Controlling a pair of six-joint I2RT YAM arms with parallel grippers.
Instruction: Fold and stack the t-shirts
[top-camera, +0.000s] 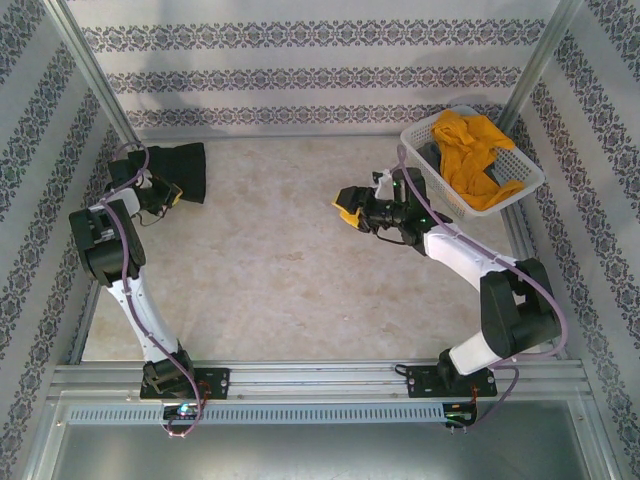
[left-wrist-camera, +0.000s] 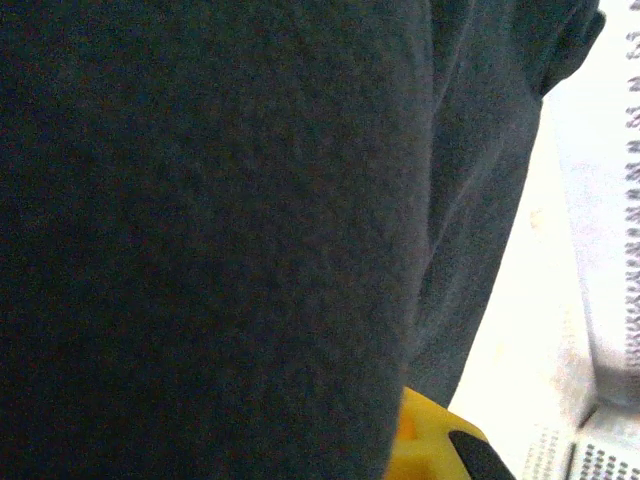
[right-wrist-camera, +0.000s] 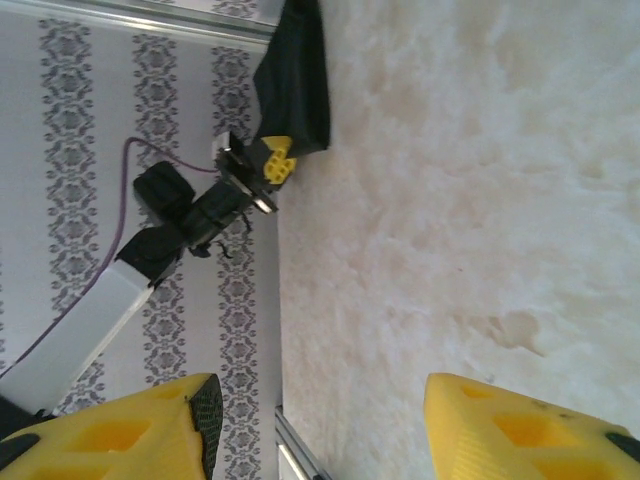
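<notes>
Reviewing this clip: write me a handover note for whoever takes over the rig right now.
Left gripper: at the black t-shirt, far left on the table. It is closed on the cloth.
Right gripper: open and empty, over the bare middle of the table.
Mustard-yellow t-shirt: crumpled in the white lattice basket, far right.
Done: the black t-shirt lies as a compact bundle; how neat the fold is cannot be told.
Left: take the yellow one out, fold it, and stack the two.
</notes>
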